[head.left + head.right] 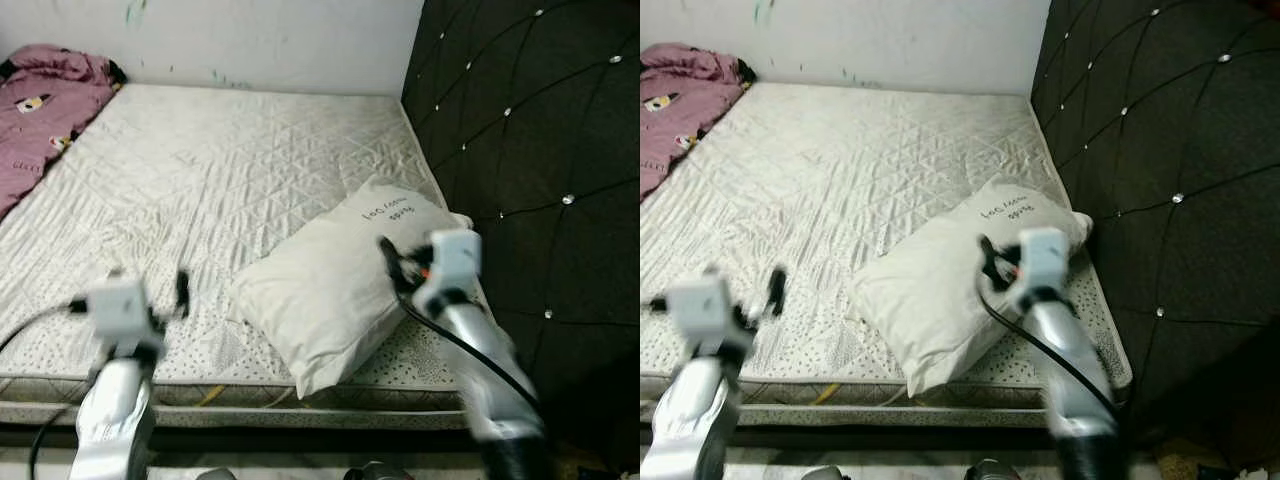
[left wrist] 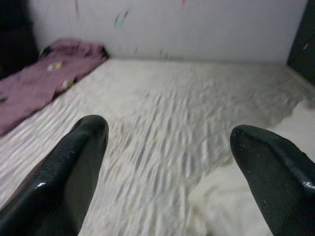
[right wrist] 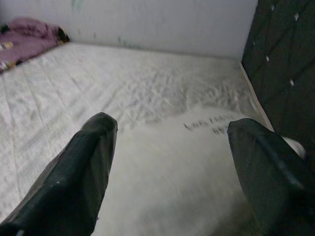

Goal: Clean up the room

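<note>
Both jaws gape wide: your right gripper (image 3: 170, 162) hovers over the white pillow (image 1: 330, 290), your left gripper (image 2: 167, 162) over bare mattress (image 1: 200, 170). Pillow lettering blurs; pink blanket (image 1: 40, 110) lies cropped beyond.

A pillow (image 1: 340, 285) lies on the mattress (image 1: 220, 170) near its front edge, close beside the headboard (image 1: 530, 150) on the right. The right gripper (image 3: 172, 162), fingers spread, has the pillow directly ahead between them. The left gripper (image 2: 167, 162), fingers also spread, faces bare mattress, with what seems a bundled blanket (image 1: 45, 105) far ahead to its left.
</note>
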Controlling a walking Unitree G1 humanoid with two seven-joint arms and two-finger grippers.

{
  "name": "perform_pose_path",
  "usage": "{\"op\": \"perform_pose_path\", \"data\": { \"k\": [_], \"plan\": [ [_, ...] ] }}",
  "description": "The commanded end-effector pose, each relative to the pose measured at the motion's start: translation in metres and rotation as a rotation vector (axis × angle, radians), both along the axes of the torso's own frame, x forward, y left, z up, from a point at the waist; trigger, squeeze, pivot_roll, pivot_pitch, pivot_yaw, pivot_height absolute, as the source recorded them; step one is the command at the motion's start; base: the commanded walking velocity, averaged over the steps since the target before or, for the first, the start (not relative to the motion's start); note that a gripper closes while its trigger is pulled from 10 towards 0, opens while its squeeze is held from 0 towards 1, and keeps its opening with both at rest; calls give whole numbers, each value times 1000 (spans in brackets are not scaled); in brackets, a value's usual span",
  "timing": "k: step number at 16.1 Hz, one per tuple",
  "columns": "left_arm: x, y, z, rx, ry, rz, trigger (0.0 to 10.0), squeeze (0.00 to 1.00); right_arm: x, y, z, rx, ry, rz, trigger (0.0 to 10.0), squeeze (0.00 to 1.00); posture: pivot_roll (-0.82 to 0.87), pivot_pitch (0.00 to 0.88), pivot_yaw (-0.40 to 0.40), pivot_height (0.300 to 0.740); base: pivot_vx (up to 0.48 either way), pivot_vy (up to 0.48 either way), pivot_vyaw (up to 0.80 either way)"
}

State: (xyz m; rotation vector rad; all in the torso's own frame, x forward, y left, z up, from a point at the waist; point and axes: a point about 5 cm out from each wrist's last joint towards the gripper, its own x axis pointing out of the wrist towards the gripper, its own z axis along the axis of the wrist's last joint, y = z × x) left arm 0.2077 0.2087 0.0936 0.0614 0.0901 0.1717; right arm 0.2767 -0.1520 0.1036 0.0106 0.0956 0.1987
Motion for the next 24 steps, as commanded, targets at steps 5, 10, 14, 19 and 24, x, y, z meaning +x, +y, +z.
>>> {"op": "perform_pose_path", "data": {
  "k": [5, 10, 14, 19, 24],
  "plan": [
    [6, -6, 7, -13, -29, -28, 10000, 0, -1, -4, 3, -4, 4, 29, 10000, 0, -57, 0, -41, 740, 0, 0, 0],
    [6, -11, 9, -29, -29, -43, 10000, 0, -4, -4, 6, 1, 14, 54, 10000, 0, -64, 0, -52, 740, 0, 0, 0],
    [7, -13, 9, -30, -28, -40, 10000, 0, -3, -3, 6, -9, 20, 71, 10000, 0, -63, 0, -62, 740, 0, 0, 0],
    [10, -11, 12, 2, -43, 0, 10000, 0, -2, 0, 8, -15, 11, 81, 10000, 0, -65, 0, -63, 740, 0, 0, 0],
    [11, -11, 11, -9, -42, 5, 10000, 0, 0, 2, 8, -14, 9, 84, 10000, 0, -66, 0, -63, 740, 0, 0, 0]
  ]
}}
